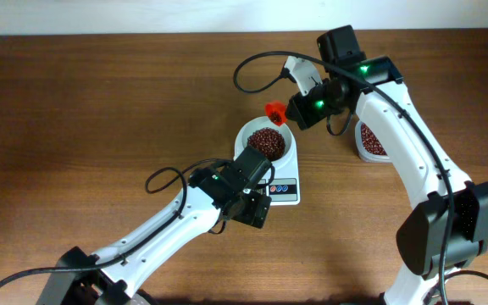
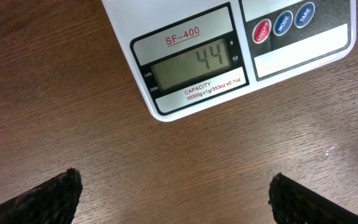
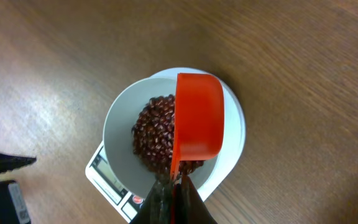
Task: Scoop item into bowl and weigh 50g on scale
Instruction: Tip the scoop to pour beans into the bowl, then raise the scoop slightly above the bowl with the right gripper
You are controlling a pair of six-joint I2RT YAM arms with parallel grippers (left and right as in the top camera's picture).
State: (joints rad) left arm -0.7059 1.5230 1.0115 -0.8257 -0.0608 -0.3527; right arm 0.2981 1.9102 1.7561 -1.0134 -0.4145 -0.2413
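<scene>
Now right pincer [image 3: 174, 193] clamps the scoop [image 3: 199, 115], held just ahead over beans [image 3: 151, 134] in the bowl [image 3: 117, 130]; left pincer [image 2: 178, 194] gapes apart, scale [image 2: 191, 62] just ahead.

White-shelled arms [image 1: 405, 135], black joints [image 1: 447, 229], looping black cables [image 1: 252, 63] (green lamps [image 1: 318, 105] lit).

A brown wooden table [image 1: 74, 102] with fine grain spreads beneath and around both pairs of jaws, soft light glancing off it, a pale strip [image 1: 142, 13] bordering its far edge.
</scene>
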